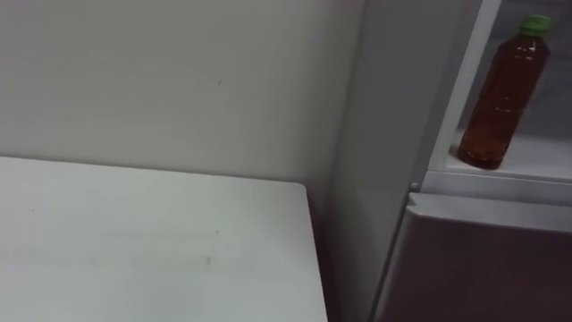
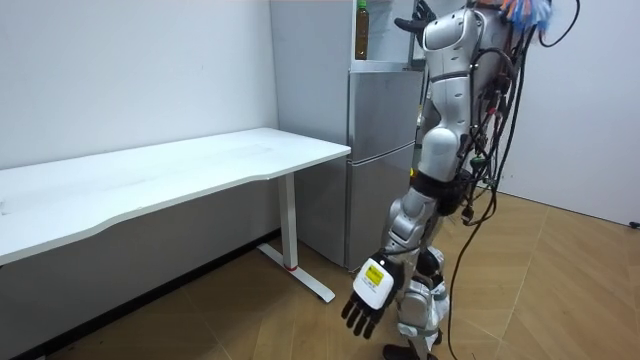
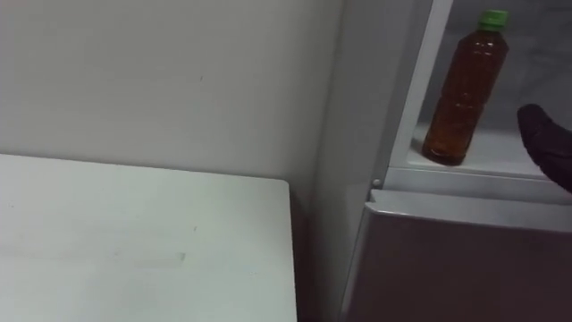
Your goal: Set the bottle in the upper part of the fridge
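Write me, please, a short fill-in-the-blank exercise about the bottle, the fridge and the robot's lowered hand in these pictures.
1. The bottle stands in the ___ compartment of the fridge.
2. The bottle's cap is ___.
3. In the eye views, the white table lies to the ___ of the fridge.
4. In the room view, the left hand hangs low beside the robot's leg and holds ___.

Missing words: upper; green; left; nothing.

White table (image 1: 134, 241) against pale wall (image 1: 179, 72)
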